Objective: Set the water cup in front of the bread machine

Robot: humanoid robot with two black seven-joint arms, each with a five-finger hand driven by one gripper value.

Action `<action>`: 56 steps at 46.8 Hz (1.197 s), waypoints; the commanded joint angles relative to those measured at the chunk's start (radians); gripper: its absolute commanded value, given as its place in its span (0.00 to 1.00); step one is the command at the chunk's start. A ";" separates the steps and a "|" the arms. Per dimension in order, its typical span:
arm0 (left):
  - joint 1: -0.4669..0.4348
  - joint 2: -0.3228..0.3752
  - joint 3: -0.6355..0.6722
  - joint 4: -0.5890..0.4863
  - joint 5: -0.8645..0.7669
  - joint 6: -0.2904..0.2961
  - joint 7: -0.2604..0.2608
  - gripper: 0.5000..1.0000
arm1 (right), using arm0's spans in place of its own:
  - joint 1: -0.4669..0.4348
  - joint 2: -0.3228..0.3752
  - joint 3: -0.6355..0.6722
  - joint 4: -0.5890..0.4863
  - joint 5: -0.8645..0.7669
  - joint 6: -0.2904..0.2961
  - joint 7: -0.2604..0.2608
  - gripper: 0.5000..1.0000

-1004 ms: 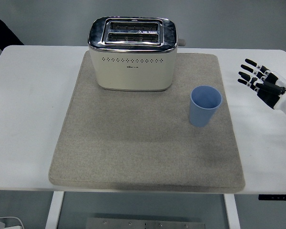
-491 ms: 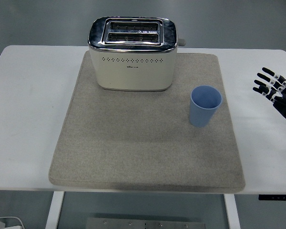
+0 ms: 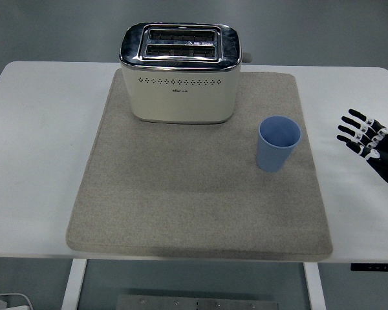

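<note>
Blue cup (image 3: 279, 143) stands untouched on the grey mat (image 3: 181, 194), right of the toaster (image 3: 179, 72). The right hand (image 3: 370, 144), fingers spread and empty, has moved level near the tabletop's (image 3: 32, 161) right edge, so the grasp hasn't begun.

right hand (image 3: 374, 143) cut off at the picture's right edge (wrist and arm unseen), table (image 3: 32, 161) legs cropped below

Black right hand (image 3: 374, 144) — slim fingers (image 3: 352, 127), pale knuckle joints
</note>
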 commanded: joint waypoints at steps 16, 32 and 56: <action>0.000 0.000 0.000 0.000 0.000 0.000 0.000 1.00 | -0.041 0.047 0.000 0.043 -0.039 -0.062 0.000 0.84; 0.000 0.000 0.000 0.000 0.000 -0.001 0.000 1.00 | -0.063 0.108 0.000 0.107 -0.114 -0.185 0.000 0.84; 0.000 0.000 0.000 -0.001 0.005 0.000 0.000 1.00 | -0.049 0.147 0.003 0.115 -0.115 -0.231 0.000 0.84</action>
